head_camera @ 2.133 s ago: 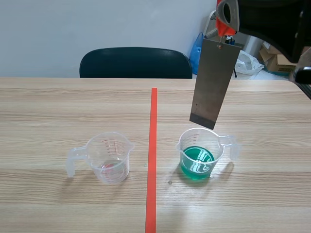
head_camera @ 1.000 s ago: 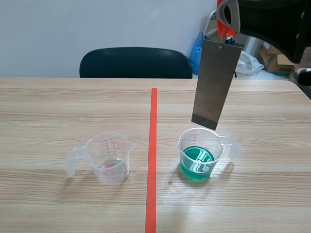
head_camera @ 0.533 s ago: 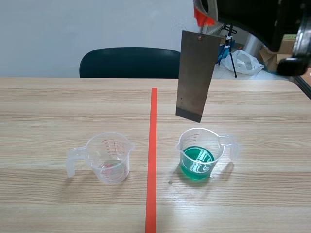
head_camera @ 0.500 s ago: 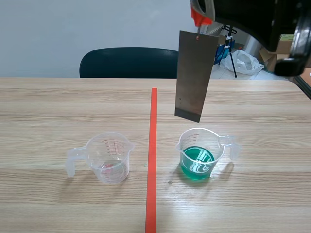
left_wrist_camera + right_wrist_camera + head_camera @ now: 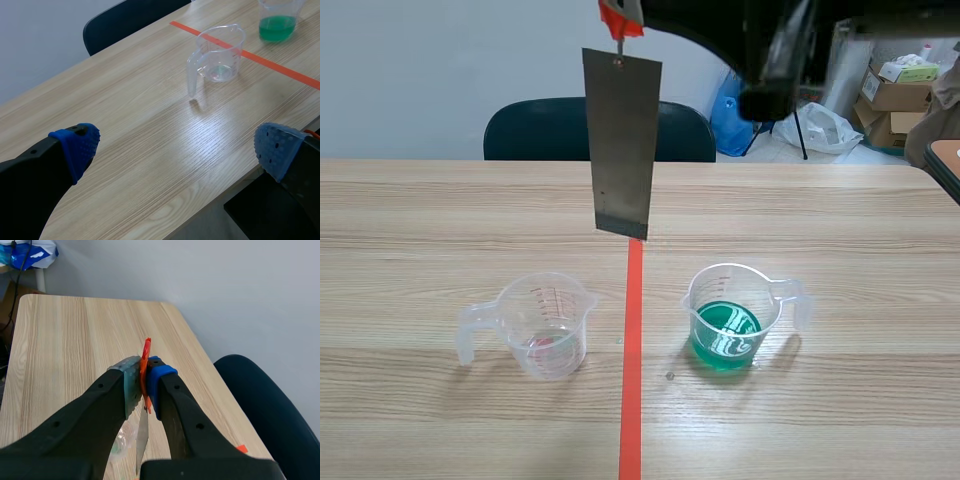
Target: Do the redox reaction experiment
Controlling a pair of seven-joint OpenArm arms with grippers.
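Nearest the robot, the left jaws are spread wide, blue pads (image 5: 77, 145) far apart, low off the near left of the surface (image 5: 150, 150) with nothing between them. Out of the way, I'd say, while the other arm works.

Moving up, two clear measuring cups sit either side of the orange-red tape line (image 5: 632, 350). The left cup (image 5: 542, 325) holds barely a pinkish trace. The right cup (image 5: 732, 318) has green liquid in its bottom. Both handles point outward, which leaves the mouths free for a dip from above.

And there's the metal plate (image 5: 620, 145), dangling upright in the air over the tape line, between the cups and touching neither. The right jaws, up at the top, are pinched tight on the orange tab (image 5: 145, 371) at the plate's upper edge. Gripping by the tab lets the sheet hang plumb and spares the pads a soaking, I reckon.

Far back stands a dark chair (image 5: 600, 128).
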